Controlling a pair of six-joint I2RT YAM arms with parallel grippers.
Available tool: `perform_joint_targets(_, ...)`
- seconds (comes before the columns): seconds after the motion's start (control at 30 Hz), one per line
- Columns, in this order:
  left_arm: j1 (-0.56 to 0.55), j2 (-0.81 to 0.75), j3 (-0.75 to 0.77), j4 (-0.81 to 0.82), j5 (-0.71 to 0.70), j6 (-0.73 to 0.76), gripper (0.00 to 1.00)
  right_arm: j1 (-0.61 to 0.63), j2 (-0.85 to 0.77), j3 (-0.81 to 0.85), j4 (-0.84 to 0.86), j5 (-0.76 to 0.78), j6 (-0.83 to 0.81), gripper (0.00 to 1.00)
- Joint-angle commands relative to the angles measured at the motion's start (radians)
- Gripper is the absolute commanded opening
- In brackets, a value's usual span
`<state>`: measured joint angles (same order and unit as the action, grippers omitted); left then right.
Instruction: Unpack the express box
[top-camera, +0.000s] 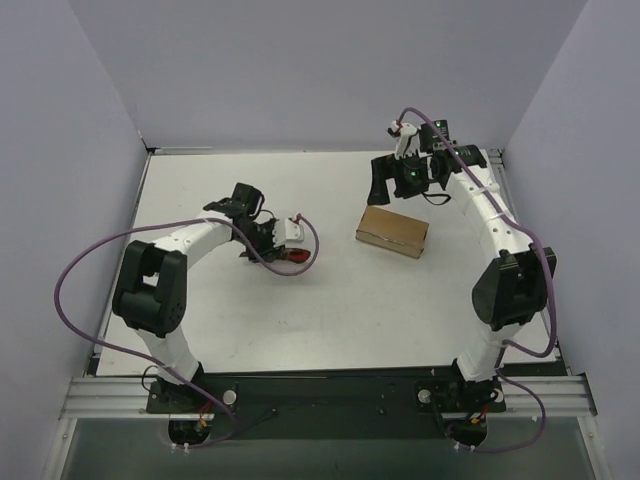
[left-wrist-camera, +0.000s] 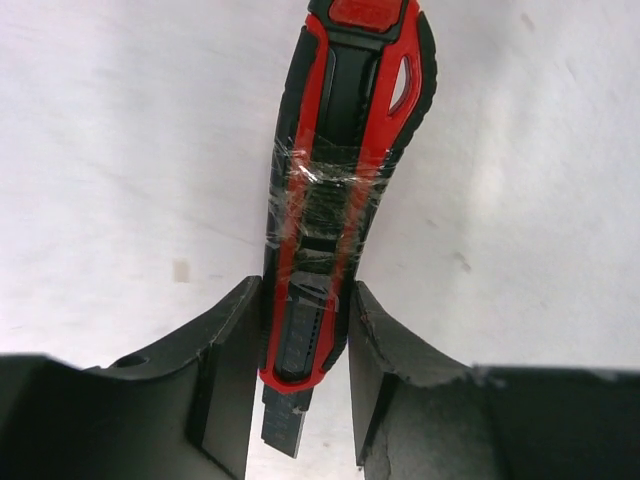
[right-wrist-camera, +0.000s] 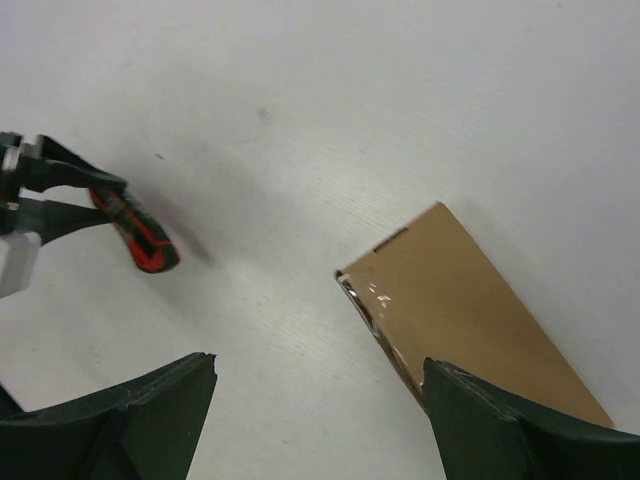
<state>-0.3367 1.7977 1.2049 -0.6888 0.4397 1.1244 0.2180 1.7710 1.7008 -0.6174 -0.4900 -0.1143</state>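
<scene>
The express box (top-camera: 392, 231) is a closed tan carton lying flat right of the table's middle, with shiny tape along its seam; it also shows in the right wrist view (right-wrist-camera: 470, 300). My right gripper (top-camera: 405, 180) hovers open and empty just beyond the box's far side (right-wrist-camera: 315, 375). My left gripper (top-camera: 272, 245) is shut on a red-and-black utility knife (left-wrist-camera: 335, 190), its blade end between the fingers (left-wrist-camera: 225, 380). The knife's handle end points toward the box and is low over the table, left of it.
A purple cable loops from each arm; the left arm's cable curls round the knife (top-camera: 312, 240). Grey walls close in the white table (top-camera: 250, 320) on three sides. The right wrist view also shows the knife (right-wrist-camera: 140, 235).
</scene>
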Motion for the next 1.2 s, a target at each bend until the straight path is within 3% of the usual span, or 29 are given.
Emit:
perform_joint_targets(0.0, -0.028, -0.124, 0.059, 0.407, 0.024, -0.294, 0.0, 0.026, 0.063, 0.153, 0.01, -0.267, 0.055, 0.88)
perform_joint_targets(0.1, -0.067, -0.159, 0.032, 0.613, -0.035, -0.425, 0.0, 0.038, 0.125, 0.224, 0.039, -0.335, 0.122, 0.86)
perform_joint_targets(0.23, -0.131, -0.17, 0.042, 0.748, -0.125, -0.549, 0.0, 0.04, 0.177, 0.261, 0.097, -0.438, 0.214, 0.83)
perform_joint_targets(0.4, -0.18, -0.14, 0.099, 0.762, -0.194, -0.63, 0.0, 0.057, 0.211, 0.273, 0.171, -0.53, 0.297, 0.82)
perform_joint_targets(0.63, -0.203, -0.104, 0.137, 0.77, -0.196, -0.719, 0.0, 0.067, 0.203, 0.244, 0.188, -0.539, 0.317, 0.81)
perform_joint_targets(1.17, -0.219, -0.12, 0.153, 0.81, -0.128, -0.841, 0.0, 0.09, 0.226, 0.25, 0.209, -0.501, 0.321, 0.66)
